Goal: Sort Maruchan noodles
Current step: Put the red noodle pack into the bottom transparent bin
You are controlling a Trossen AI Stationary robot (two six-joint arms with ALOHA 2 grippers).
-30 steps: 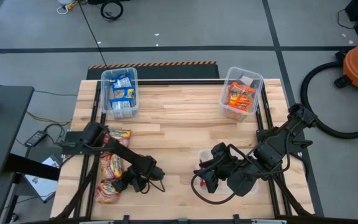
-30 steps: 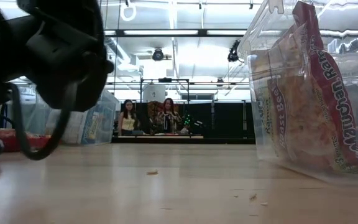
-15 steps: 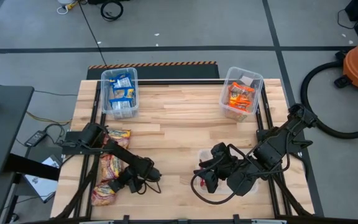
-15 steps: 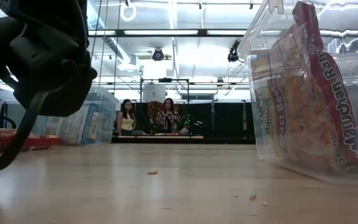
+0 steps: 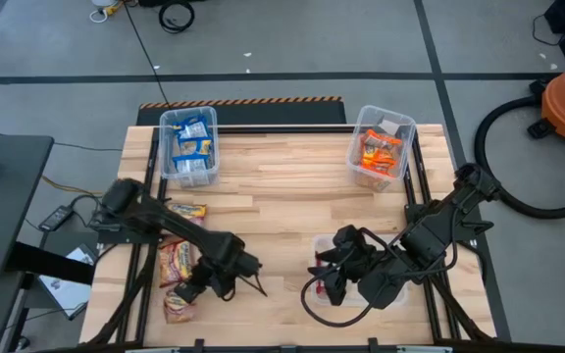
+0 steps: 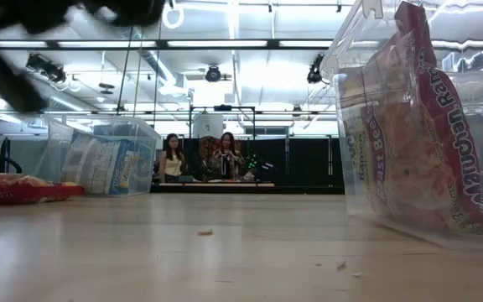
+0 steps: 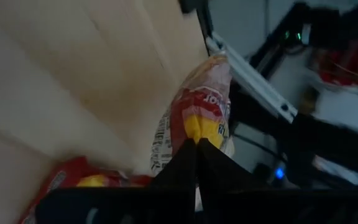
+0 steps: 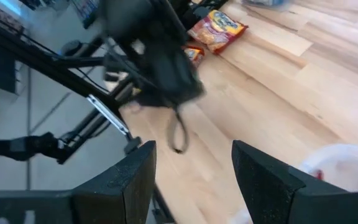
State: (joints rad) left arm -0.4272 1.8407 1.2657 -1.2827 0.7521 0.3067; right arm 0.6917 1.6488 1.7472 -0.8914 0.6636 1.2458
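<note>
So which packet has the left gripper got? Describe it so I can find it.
Look at the table's near-left corner, where red packets lie in a loose pile. The left gripper is shut on one red-and-yellow packet there; it alone hangs pinched by an edge between the fingers.

- Looked straight down from high above on the whole table.
- Sat at tabletop level, facing the far room.
- Rode the wrists, close in; shared the red packets at the left.

Bright ceiling strip lights; both wrist views blurred, low foreground soft
</note>
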